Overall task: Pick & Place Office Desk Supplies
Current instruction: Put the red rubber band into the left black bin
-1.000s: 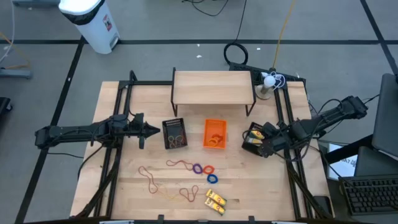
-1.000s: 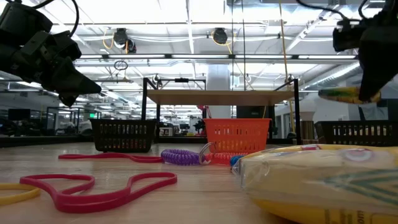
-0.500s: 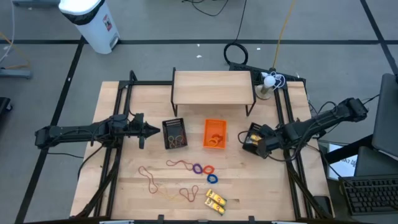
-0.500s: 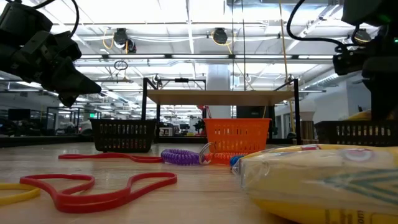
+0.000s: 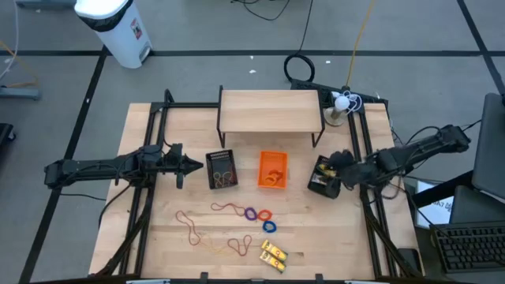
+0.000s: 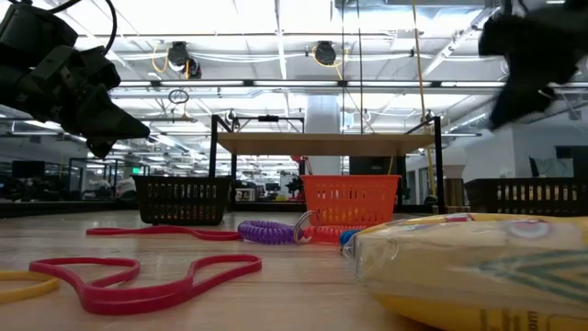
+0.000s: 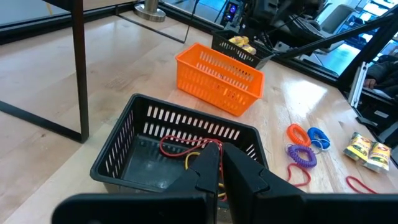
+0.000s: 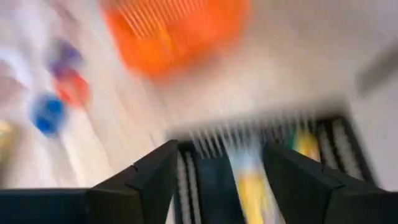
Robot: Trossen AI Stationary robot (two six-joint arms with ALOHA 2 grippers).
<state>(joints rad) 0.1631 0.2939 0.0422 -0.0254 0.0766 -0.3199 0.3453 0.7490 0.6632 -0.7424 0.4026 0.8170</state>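
Yellow packets (image 5: 274, 254) lie at the table's (image 5: 316, 237) near edge; rubber bands (image 5: 189, 225) and coil rings (image 5: 261, 214) beside them. My right gripper (image 5: 341, 160) hangs released over the right black basket (image 5: 322, 175); left gripper (image 5: 192, 165), clenched, waits by the left basket (image 5: 222, 169).

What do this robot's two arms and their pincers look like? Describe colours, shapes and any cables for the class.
Both arms are dark, nearly black, made of slim jointed segments with thin black cables looping alongside. The left pincer tapers to a narrow point, seen from above; its two fingers are matte black, angular and wedge-shaped. The right pincer looks bulkier, with broad flat black fingers. No markings are visible on either.
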